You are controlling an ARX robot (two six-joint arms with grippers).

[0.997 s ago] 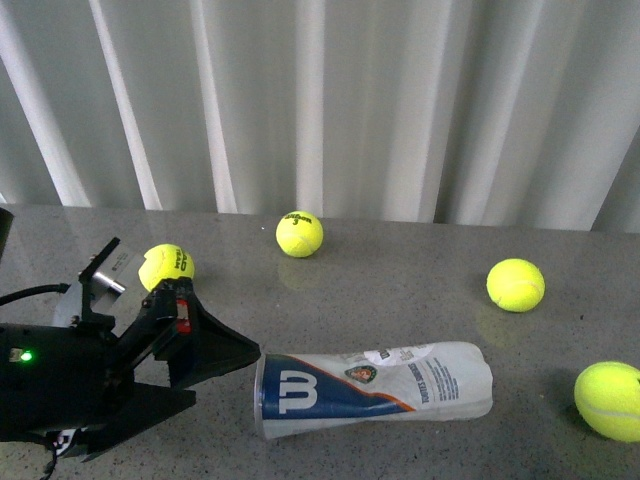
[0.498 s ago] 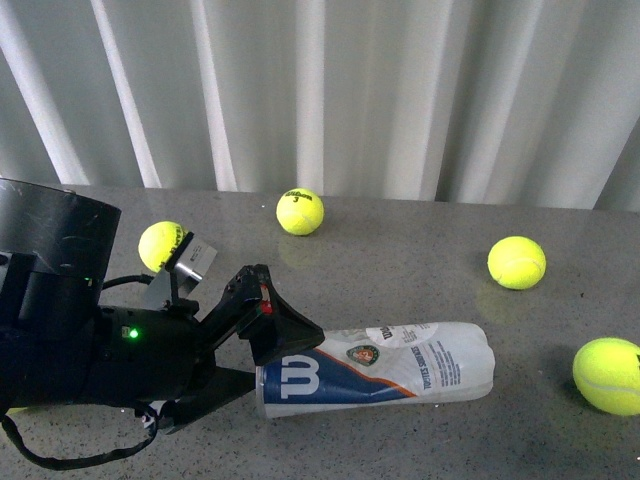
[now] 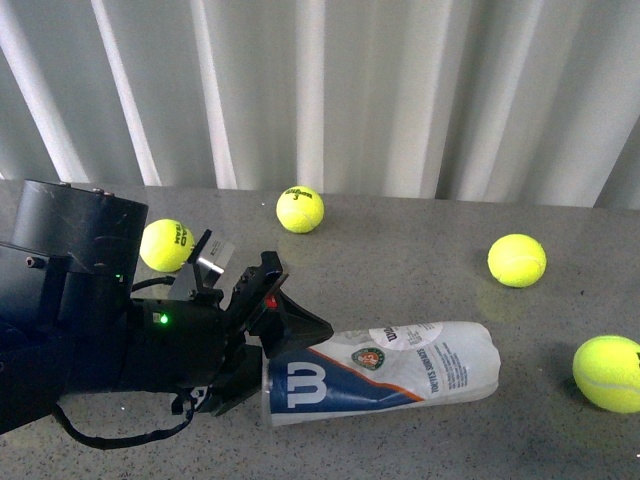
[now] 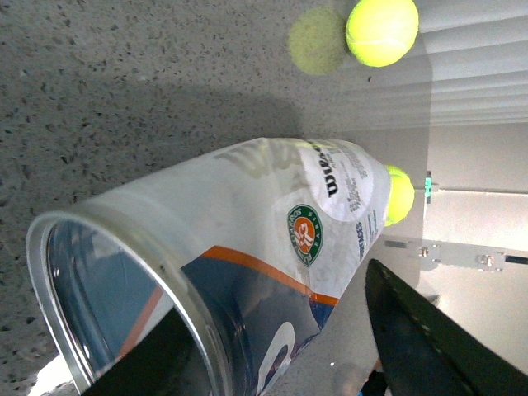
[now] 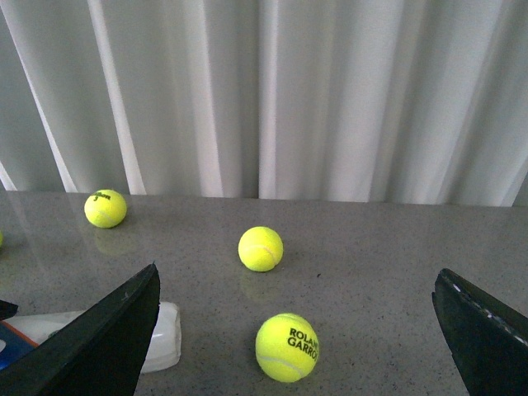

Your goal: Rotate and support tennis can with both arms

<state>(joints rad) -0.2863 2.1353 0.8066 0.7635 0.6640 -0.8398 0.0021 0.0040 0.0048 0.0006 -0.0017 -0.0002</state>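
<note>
The tennis can lies on its side on the grey table, its silver-rimmed open end on the left and its closed end on the right. My left gripper is open. One finger lies over the rim end and the other inside it. In the left wrist view the can fills the frame, with the gripper spread across its rim. My right gripper is open and empty, out of the front view. The can's closed end shows beside its finger.
Several yellow-green tennis balls lie on the table: one behind my left arm, one at the back, one at the right, one at the right edge. A ball lies between my right fingers. White curtain stands behind.
My left arm has moved right and forward, and its open jaws now straddle the can's rim. The can has shifted slightly to the right.
</note>
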